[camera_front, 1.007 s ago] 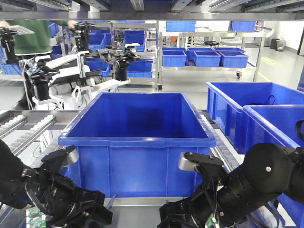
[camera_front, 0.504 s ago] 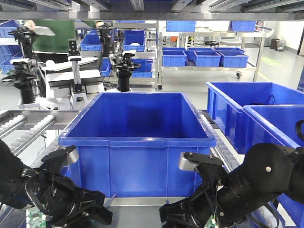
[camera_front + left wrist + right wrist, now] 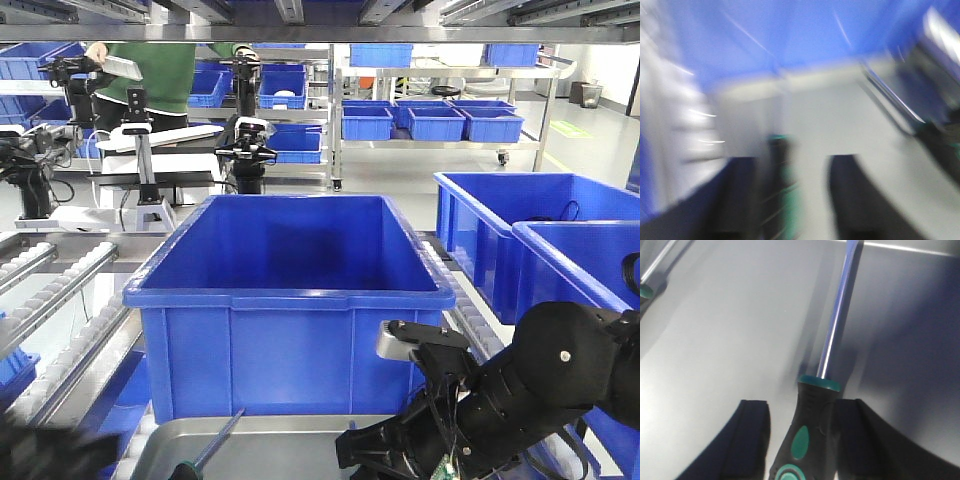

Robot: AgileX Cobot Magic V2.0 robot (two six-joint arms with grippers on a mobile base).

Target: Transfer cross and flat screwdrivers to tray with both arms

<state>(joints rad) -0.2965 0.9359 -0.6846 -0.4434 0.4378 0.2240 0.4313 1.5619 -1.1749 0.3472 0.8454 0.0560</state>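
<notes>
One screwdriver [image 3: 212, 447] lies on the grey tray [image 3: 290, 440] at its near left, shaft pointing toward the big blue bin [image 3: 290, 300] behind. The second screwdriver [image 3: 812, 420] rests on the tray between the right gripper's [image 3: 807, 435] fingers [image 3: 752, 430], which are spread apart. The left gripper [image 3: 805, 200] is blurred; its fingers look parted.

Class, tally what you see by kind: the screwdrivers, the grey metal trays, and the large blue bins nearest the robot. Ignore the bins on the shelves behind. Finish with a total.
Screwdrivers: 2 (one, another)
Grey tray: 1
Large blue bins: 3 (middle, two on the right)
Total: 6
</notes>
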